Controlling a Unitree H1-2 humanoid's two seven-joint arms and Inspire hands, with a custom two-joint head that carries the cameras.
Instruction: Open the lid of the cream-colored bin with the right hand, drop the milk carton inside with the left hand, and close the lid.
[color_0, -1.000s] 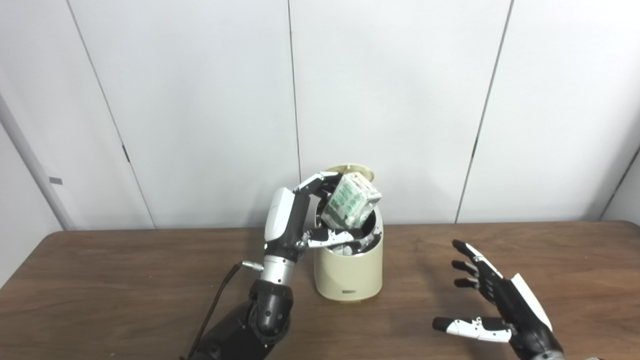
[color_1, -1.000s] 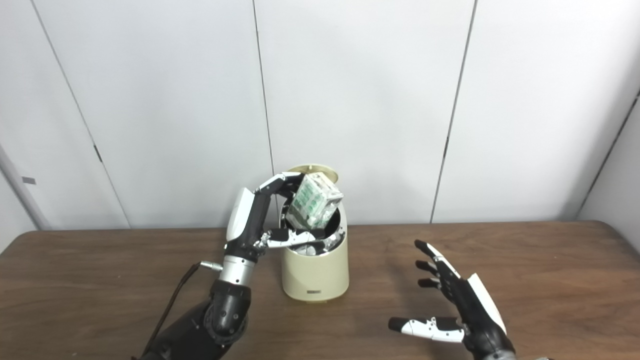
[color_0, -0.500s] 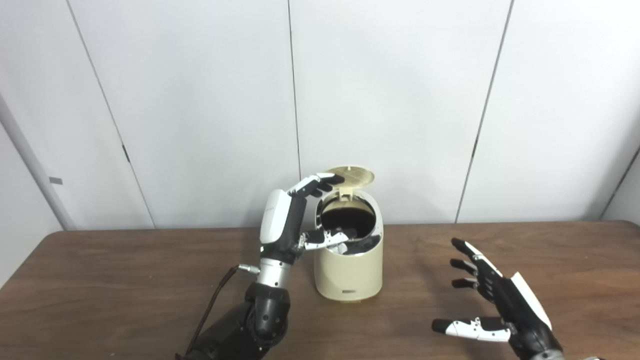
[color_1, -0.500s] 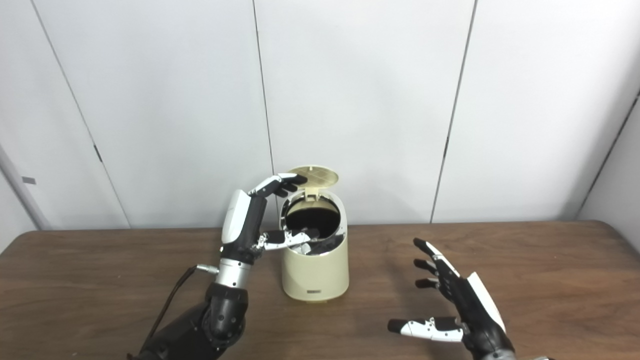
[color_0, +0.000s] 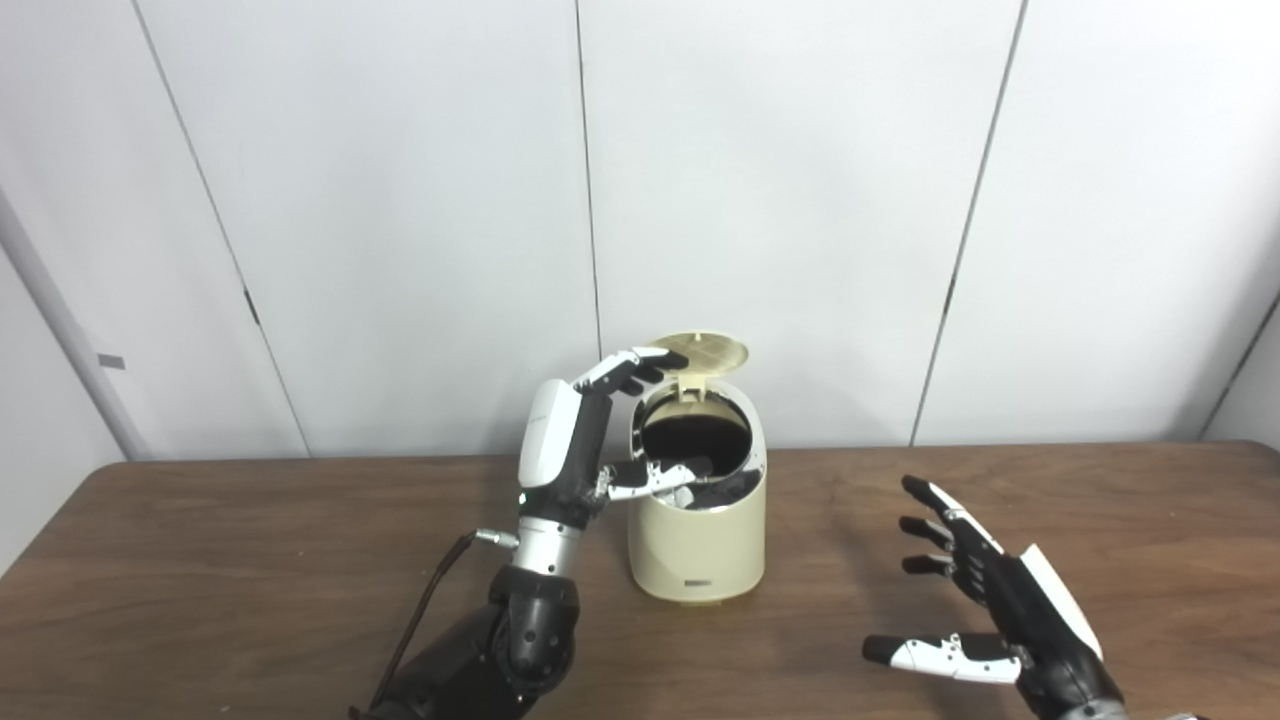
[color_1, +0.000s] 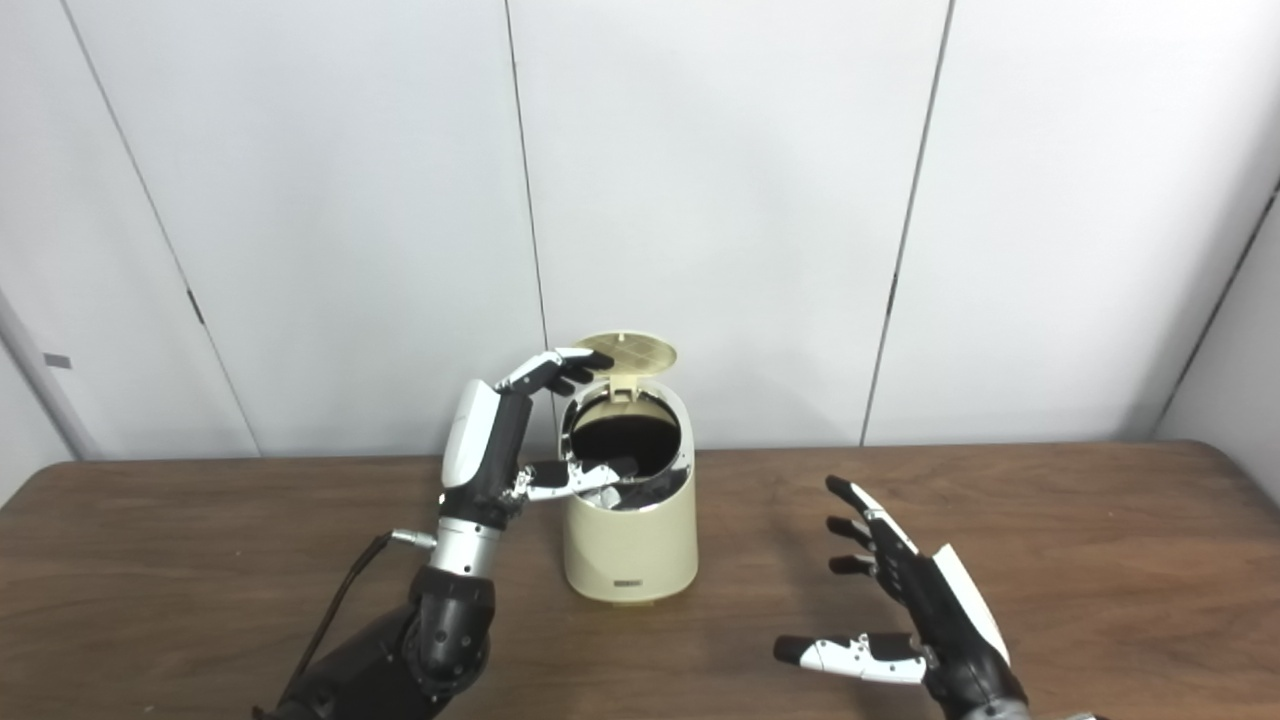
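Observation:
The cream-colored bin (color_0: 697, 540) stands on the brown table near its far edge. Its round lid (color_0: 704, 353) is raised at the back and the dark opening (color_0: 696, 432) shows. The milk carton is out of sight; the inside looks dark. My left hand (color_0: 585, 440) is open and empty at the bin's left rim, fingers spread above and in front of the opening. My right hand (color_0: 985, 615) is open and empty, low over the table to the right of the bin and apart from it.
The brown table (color_0: 250, 560) stretches to both sides of the bin. A white panelled wall (color_0: 400, 200) stands right behind the table. A dark cable (color_0: 430, 600) runs along my left forearm.
One second ago my left hand held the milk carton over the bin's opening. The carton has dropped out of sight and the hand's fingers have barely moved. My right hand has barely moved.

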